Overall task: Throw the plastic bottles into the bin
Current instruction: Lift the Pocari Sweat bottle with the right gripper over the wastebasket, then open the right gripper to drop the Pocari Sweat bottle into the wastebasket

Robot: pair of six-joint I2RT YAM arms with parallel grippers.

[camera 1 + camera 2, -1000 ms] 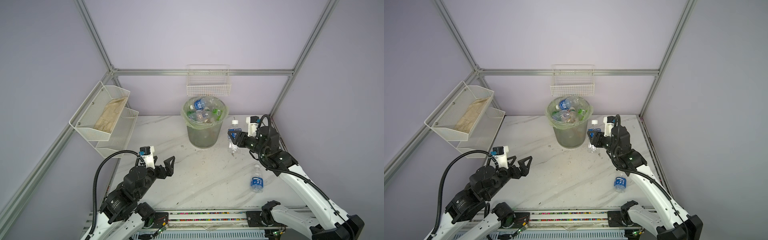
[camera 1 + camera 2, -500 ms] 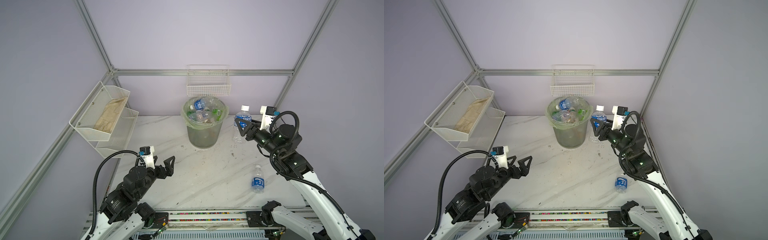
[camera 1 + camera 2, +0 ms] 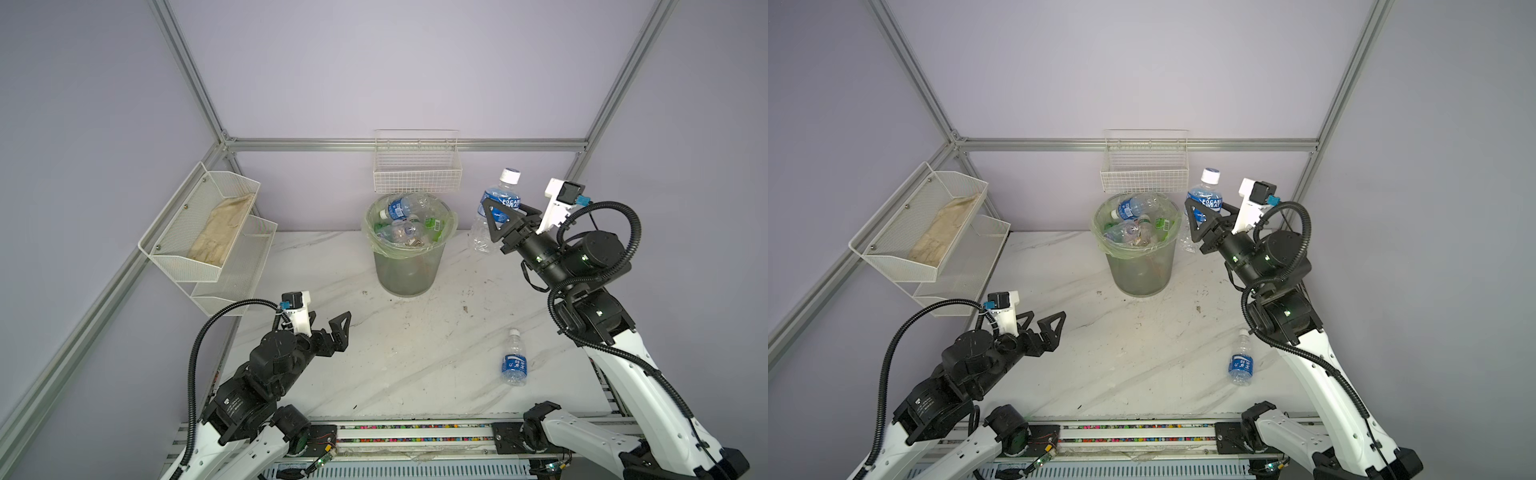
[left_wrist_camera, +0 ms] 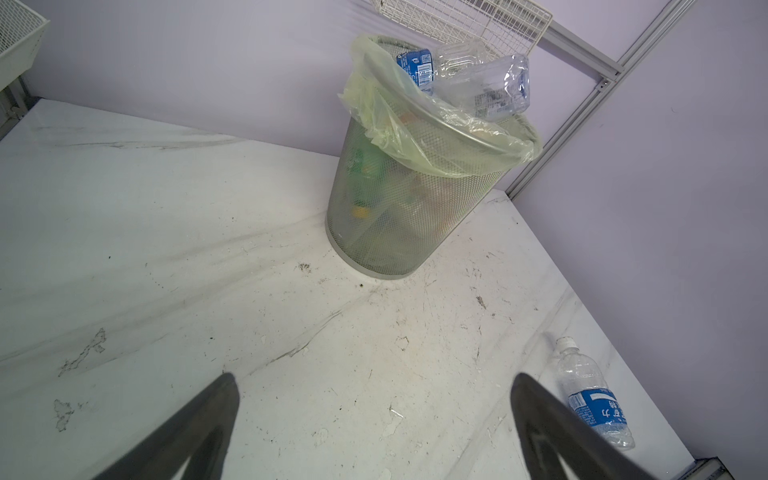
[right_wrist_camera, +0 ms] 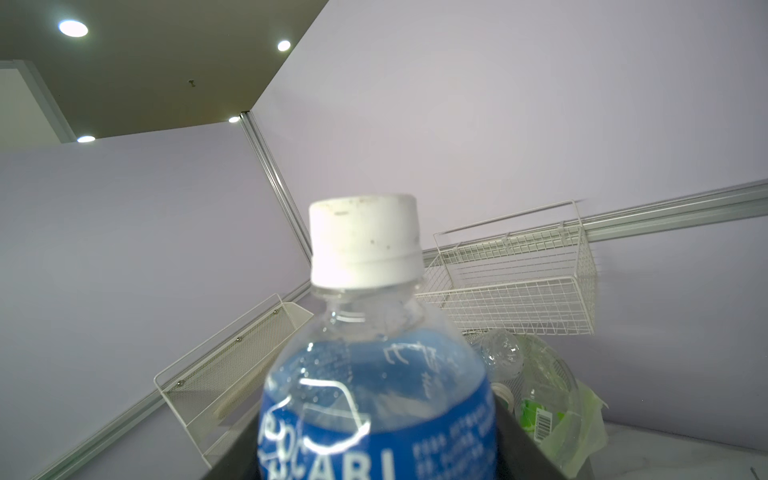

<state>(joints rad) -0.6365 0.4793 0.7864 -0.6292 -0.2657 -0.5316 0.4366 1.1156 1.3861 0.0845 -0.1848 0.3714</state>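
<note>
At 1 o'clock above the marble-pattern table [image 3: 415, 357]:

1. Pocari Sweat bottle [image 3: 505, 198] [image 3: 1207, 198] [image 5: 374, 374]. Clear, white cap, blue label reading "POCARI SWEAT" in white. In the right wrist view the wording is cut off at the frame edge and the fine print is too small to read. It is held cap-up by the right gripper [image 3: 508, 214] [image 3: 1208, 212], whose jaws are clamped on the label band. One finger covers part of the label. It sits just beside the bin, at its 3 o'clock side, not over its mouth.

2. 12 o'clock: bin [image 3: 407, 272] [image 3: 1140, 272] [image 4: 415, 216]. Grey mesh with a pale green liner, heaped to the rim with bottles [image 3: 400, 208]. Blue and green labels and a barcode show, but the text is illegible. The lower contents are blurred behind the mesh.

3. 4 o'clock: loose bottle [image 3: 514, 362] [image 3: 1241, 362] [image 4: 594, 401]. It lies flat on the table, white cap, blue label with white characters I cannot read.

4. 8 o'clock: left gripper [image 3: 328, 322] [image 3: 1042, 319] [image 4: 374, 382]. Jaws spread wide, grasping nothing and touching nothing.
</note>
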